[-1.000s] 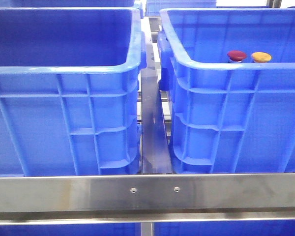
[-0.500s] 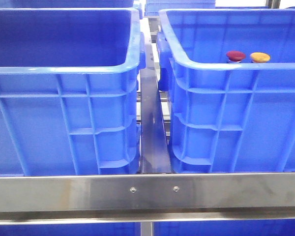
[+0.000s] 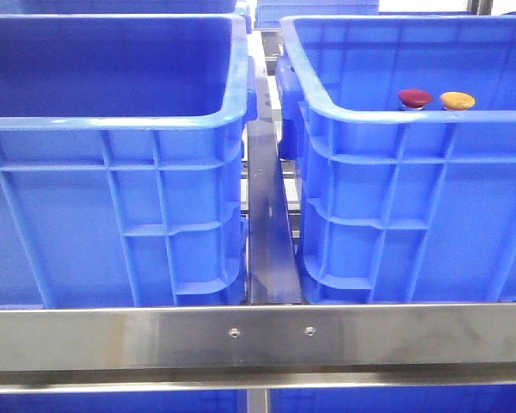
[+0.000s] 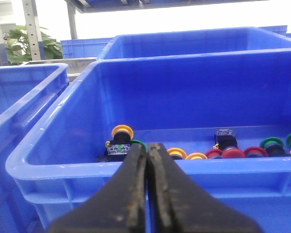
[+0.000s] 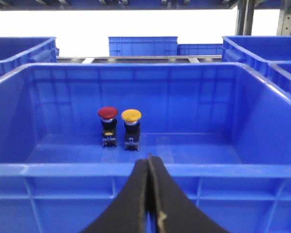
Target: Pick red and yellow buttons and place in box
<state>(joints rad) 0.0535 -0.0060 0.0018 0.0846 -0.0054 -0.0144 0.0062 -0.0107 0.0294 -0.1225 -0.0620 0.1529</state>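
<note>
Seemingly finished: the dark red domed push button [image 5: 107, 113] and yellow-orange push button [image 5: 131, 115] are standing upright together inside the big blue plastic crate [image 5: 136, 170], both grippers [image 4: 147, 160] [image 5: 149, 167] pressed together empty, needing only retreat.

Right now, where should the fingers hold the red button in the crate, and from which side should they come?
Probably from above: the red button stands upright on the crate floor. Close on the sides of its domed cap, placing the fingers front and back, because the yellow button stands close beside it.
</note>
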